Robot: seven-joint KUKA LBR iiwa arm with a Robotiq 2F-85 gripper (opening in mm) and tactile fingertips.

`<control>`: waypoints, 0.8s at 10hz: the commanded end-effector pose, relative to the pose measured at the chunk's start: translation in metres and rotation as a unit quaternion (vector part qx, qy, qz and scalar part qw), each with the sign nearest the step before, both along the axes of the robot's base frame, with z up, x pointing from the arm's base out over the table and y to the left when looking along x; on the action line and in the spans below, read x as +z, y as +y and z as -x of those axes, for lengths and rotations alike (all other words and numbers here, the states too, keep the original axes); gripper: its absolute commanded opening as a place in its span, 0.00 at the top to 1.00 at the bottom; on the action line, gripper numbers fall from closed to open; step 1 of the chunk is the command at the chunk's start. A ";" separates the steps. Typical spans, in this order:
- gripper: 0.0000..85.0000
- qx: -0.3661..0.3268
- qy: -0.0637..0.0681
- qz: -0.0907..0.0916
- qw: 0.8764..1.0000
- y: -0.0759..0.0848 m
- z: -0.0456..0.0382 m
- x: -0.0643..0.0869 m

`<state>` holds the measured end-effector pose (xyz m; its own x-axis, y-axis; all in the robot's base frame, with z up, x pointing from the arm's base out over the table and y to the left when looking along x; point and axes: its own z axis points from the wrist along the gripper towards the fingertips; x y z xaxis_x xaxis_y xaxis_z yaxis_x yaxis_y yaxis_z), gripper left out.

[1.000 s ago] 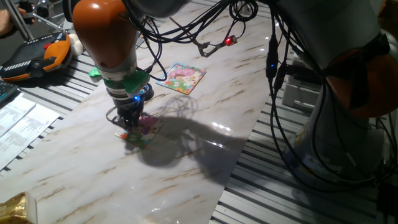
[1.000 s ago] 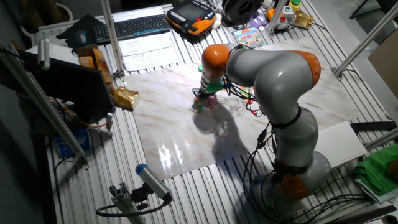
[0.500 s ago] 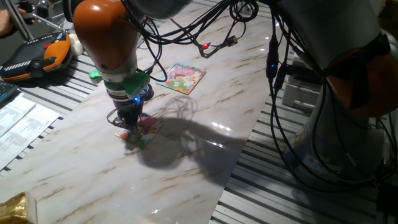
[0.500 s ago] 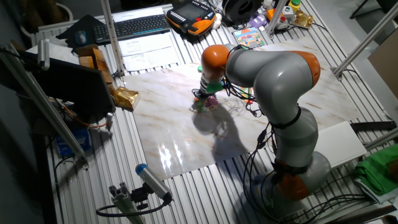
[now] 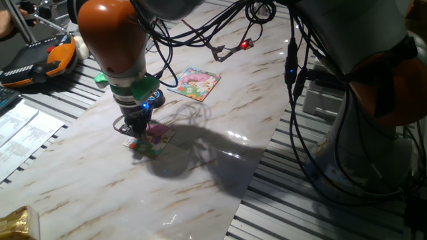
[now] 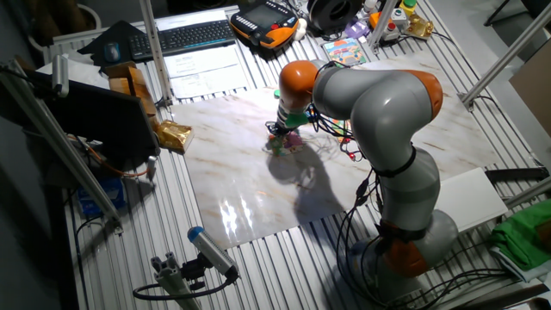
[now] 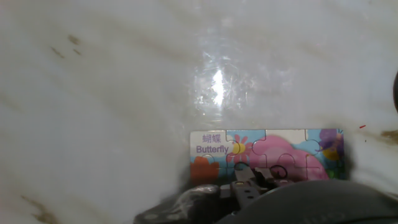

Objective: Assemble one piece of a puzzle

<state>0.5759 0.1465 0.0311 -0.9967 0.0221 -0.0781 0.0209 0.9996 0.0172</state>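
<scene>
The gripper [image 5: 139,135] presses down on the butterfly puzzle board [image 7: 267,152] on the marble surface [image 5: 200,153]. Whether its jaws are fully shut cannot be told, and the piece cannot be made out beneath them. A second puzzle board [image 5: 194,83] lies at two o'clock.

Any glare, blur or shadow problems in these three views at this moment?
Hand view: a bright glare patch on the marble table above the puzzle board, soft focus throughout, dark blurred gripper along the bottom edge. One fixed view: the arm's shadow falls right of the gripper, with lamp reflections nearby. The other fixed view: sharp, but the board is tiny and largely hidden.
</scene>
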 end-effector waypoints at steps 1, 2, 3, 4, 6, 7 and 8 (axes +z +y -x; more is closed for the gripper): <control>0.99 -0.001 0.000 -0.001 1.000 -0.001 -0.0013 0.000; 0.99 -0.001 0.000 -0.003 1.000 -0.001 -0.0035 0.001; 0.99 -0.002 0.000 -0.007 1.000 -0.001 -0.0042 -0.001; 0.99 -0.003 -0.001 -0.010 1.000 0.000 -0.0041 -0.002; 0.99 -0.003 -0.001 -0.011 1.000 0.001 -0.0044 -0.003; 0.99 -0.003 -0.001 -0.012 1.000 0.001 -0.0047 -0.003; 0.99 -0.003 -0.001 -0.012 1.000 0.000 -0.0050 -0.003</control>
<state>0.5810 0.1468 0.0278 -0.9964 0.0301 -0.0788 0.0269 0.9988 0.0406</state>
